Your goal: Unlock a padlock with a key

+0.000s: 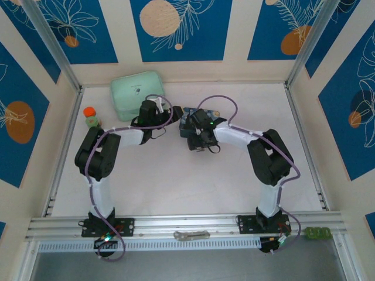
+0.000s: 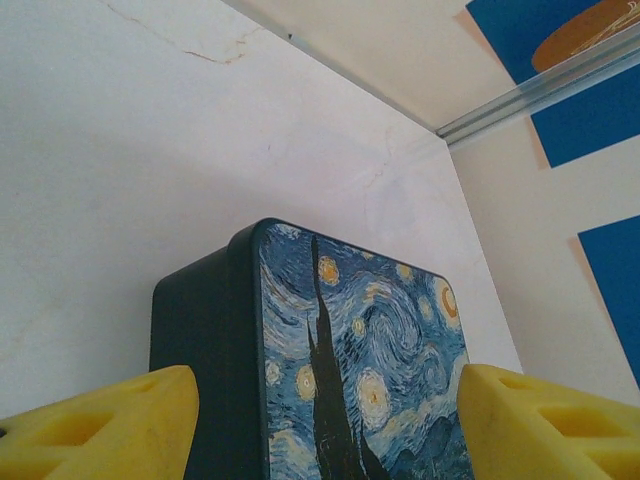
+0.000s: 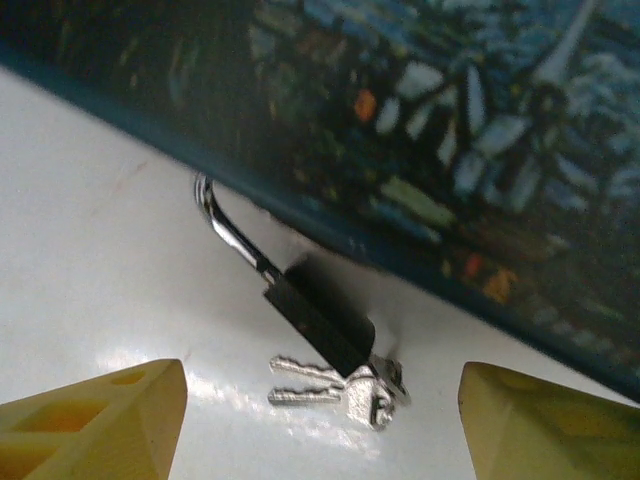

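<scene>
Silvery keys [image 3: 335, 388] lie on the desk [image 3: 90, 250] touching the padlock [image 3: 318, 318], against the starry-night tin [image 2: 350, 340] near the far edge's middle. Left end effector [image 2: 325, 420] and right end effector [image 3: 320, 425] are both spread and empty. Probable step: key pickup. The right one must descend and pinch a thin, flat key precisely.

Right wrist view: padlock [image 3: 318, 318] on worktop [image 3: 90, 230], shackle end against tin [image 3: 450, 130] wall; tin blocks approach from 12 to 3 o'clock. Keys [image 3: 345, 390] touch padlock body at 5 o'clock. Open worktop at 7 to 10 o'clock. Right tool [image 3: 322, 375] fingers spread wide, gap spanning padlock and keys. Left wrist view: tin between spread left tool [image 2: 325, 375] fingers. Top view: mint case [image 1: 137, 92] at 10 o'clock of tin; near worktop half open.
</scene>
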You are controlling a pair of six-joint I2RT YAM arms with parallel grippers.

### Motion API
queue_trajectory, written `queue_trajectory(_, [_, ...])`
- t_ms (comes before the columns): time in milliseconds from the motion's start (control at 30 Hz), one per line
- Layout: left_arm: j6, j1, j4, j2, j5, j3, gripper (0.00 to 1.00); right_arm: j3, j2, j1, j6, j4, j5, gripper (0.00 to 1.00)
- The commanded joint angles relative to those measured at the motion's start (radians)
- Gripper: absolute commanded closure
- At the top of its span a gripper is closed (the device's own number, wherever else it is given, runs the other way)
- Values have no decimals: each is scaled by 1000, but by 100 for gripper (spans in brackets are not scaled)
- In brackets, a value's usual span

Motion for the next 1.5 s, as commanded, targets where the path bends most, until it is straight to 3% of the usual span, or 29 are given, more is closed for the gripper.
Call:
queue_trajectory(0, [4,9,2,3,15,15,31,35,29,50,173,-54,122,28])
queue_trajectory(167, [2,7,0,6,24,23,31,54,65,82,264,-68,216,28])
queue_trajectory(433, [0,7,2,10,25,24,31,69,100,80,266,-32,292,35])
queue_trajectory(533, [-1,8,2,10,27,20,31,95,123,76,248,-24,311,42])
queue_trajectory(667, [2,8,-4,8,28,20,31,115,139,69,214,-4,326,59])
queue_trajectory(800, [1,8,-3,14,33,24,31,107,137,71,143,39,323,69])
queue_trajectory(967, [-7,6,3,28,47,29,32,86,134,107,-44,147,353,75])
queue_trajectory(1200, [-24,-7,19,49,65,32,32,86,146,117,-239,268,285,78])
queue_trajectory(1467, [-15,-12,27,10,47,-9,32,76,141,71,-239,287,219,85])
